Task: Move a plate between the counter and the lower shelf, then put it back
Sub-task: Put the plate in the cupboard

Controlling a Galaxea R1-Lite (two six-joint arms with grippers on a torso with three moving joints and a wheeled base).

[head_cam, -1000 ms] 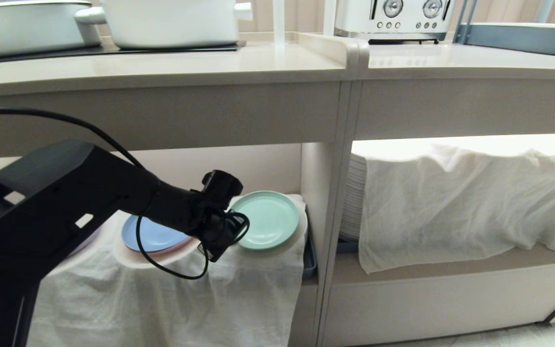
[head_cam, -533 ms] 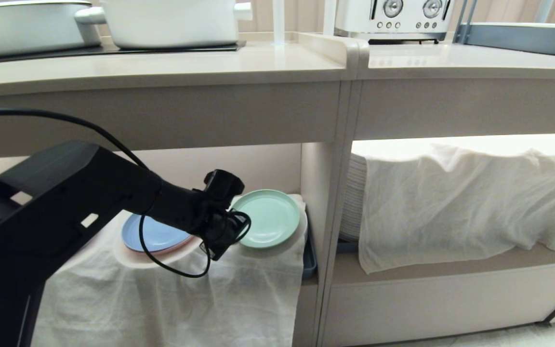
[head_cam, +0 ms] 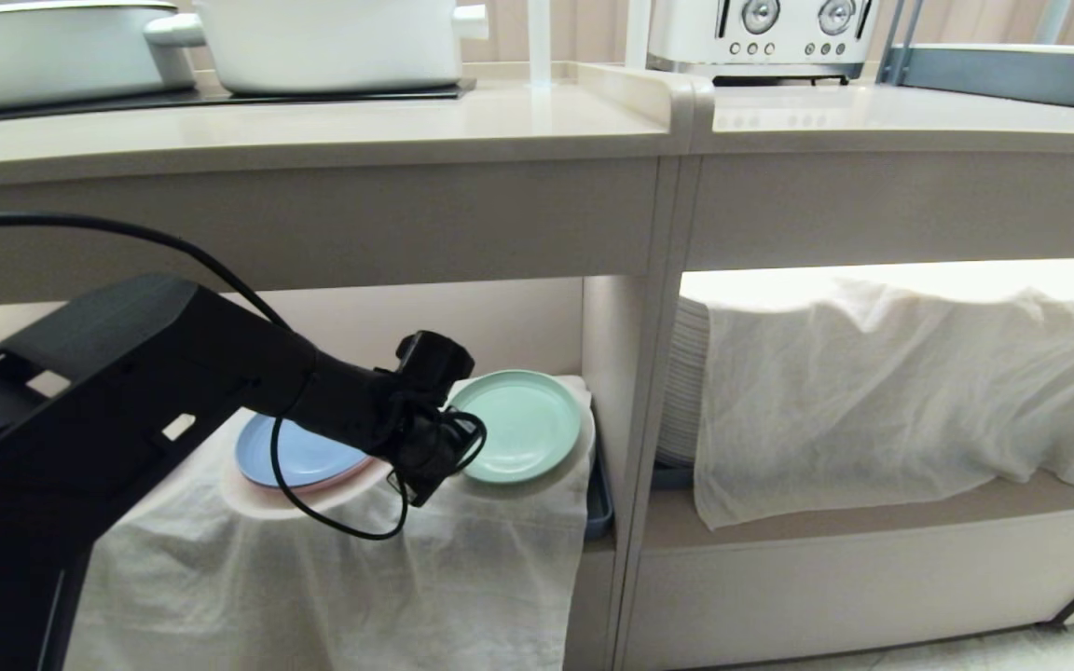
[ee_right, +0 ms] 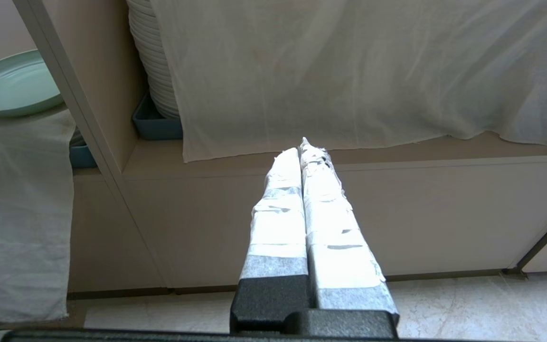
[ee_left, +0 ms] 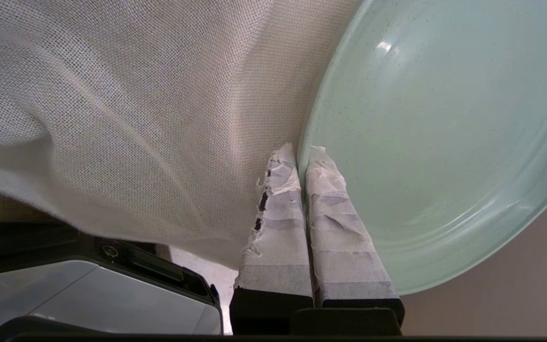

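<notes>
Head view: round mint-green plate [head_cam: 516,426] sitting on the thin white cloth [head_cam: 332,568] draped over mounds in the lower shelf [head_cam: 462,317], right of a round blue plate [head_cam: 299,457] stacked on a pink one. Black left gripper [head_cam: 448,438] at the green plate's near-left rim. Up top, long beige counter [head_cam: 313,130] with a white pot [head_cam: 327,42] on its black panel, and a white toaster [head_cam: 761,37] on the next slab. Next compartment over: tall stack of white plates [head_cam: 686,382] under another white cloth [head_cam: 901,373].

Left wrist view, and only here: taped fingers [ee_left: 278,223] clenched together on the green plate's [ee_left: 435,133] rim, one below, one on top.

Right wrist view: right gripper [ee_right: 304,156] parked low, fingers pressed together on nothing, facing the shelf front; a blue-grey tray [ee_right: 152,126] under the white stack.

Against a second ago: plate and gripper practically still, grip unchanged.
</notes>
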